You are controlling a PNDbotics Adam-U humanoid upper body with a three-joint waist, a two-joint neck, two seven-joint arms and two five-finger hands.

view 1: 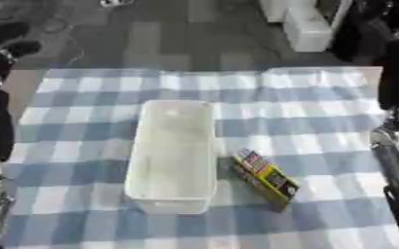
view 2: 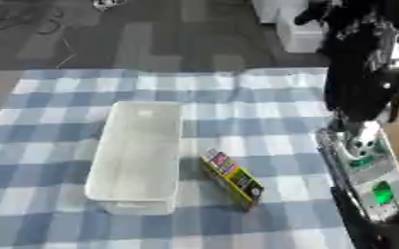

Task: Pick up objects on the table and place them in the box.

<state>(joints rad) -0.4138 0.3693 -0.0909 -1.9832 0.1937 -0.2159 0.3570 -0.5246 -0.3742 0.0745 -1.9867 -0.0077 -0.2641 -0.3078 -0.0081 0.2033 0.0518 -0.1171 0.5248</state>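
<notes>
An empty white oblong box (view 1: 136, 160) stands lengthwise in the middle of the blue-and-white checked table. A small yellow-and-dark carton (view 1: 267, 178) lies flat on the cloth just right of the box's near end, angled, with a narrow gap between them. My left hand (view 1: 3, 46) is raised at the upper left edge, fingers relaxed and holding nothing, well away from the box. My right hand (view 2: 356, 53) hangs high at the upper right, above its silver forearm (view 2: 369, 175), also holding nothing and far from the carton.
The checked cloth (view 1: 305, 112) covers nearly the whole table; bare tabletop shows at the left edge (view 1: 20, 90). A white block-shaped thing (view 1: 305, 24) stands on the grey floor beyond the far edge. Cables lie on the floor at the far left (view 2: 15, 19).
</notes>
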